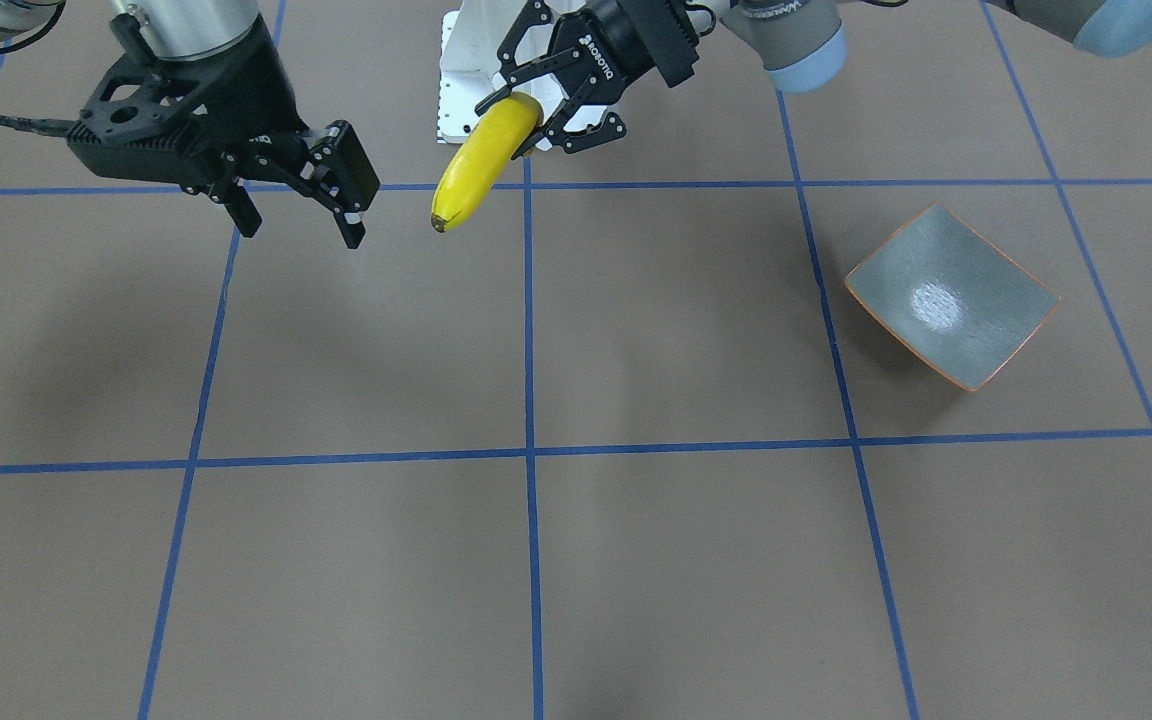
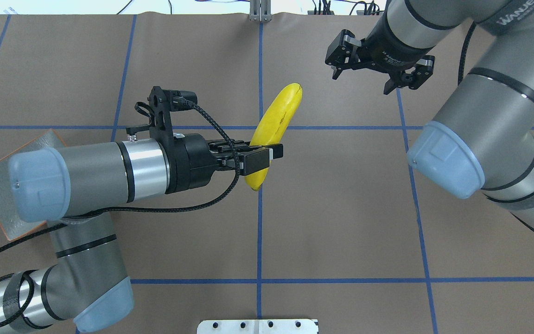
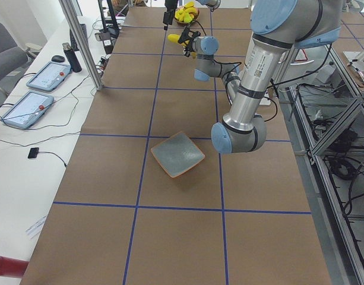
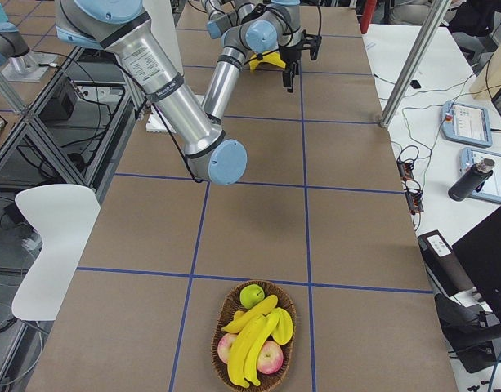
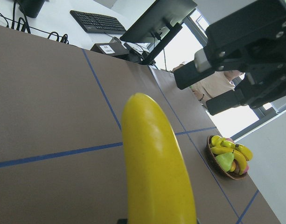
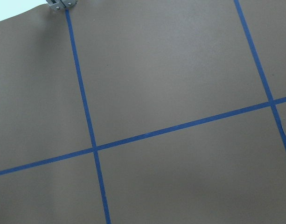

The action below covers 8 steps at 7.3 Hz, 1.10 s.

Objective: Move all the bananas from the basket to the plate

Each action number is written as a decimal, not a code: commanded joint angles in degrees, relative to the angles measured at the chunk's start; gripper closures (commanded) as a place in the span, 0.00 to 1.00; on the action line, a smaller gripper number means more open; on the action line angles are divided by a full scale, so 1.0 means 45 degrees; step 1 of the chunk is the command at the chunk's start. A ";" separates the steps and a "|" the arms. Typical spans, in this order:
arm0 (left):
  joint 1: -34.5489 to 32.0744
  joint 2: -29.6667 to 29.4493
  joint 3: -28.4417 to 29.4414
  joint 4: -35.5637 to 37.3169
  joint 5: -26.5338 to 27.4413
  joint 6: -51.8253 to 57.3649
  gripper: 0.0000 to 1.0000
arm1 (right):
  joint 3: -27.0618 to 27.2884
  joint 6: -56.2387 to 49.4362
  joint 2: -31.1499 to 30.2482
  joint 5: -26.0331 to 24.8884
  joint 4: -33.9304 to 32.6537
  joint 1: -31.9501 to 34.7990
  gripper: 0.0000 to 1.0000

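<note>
Bare table all round the plate, left arm's elbow just beside it

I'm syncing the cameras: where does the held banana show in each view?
Front-facing: banana upper centre, hanging from the left tool.
Overhead: banana at centre, across a blue line.
Exterior left: banana tiny, top centre.
Exterior right: banana tiny, top centre.
Left wrist: banana close up, bottom centre.
Right wrist: not in it.
Shared landmark: the left tool shut on it, in all four exterior views.
</note>
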 commanded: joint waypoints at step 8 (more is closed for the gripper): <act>-0.4561 0.7392 -0.1684 0.1333 -0.4145 0.2941 1.00 | -0.0877 -0.9482 -0.3538 0.1189 0.0120 0.4640 0.00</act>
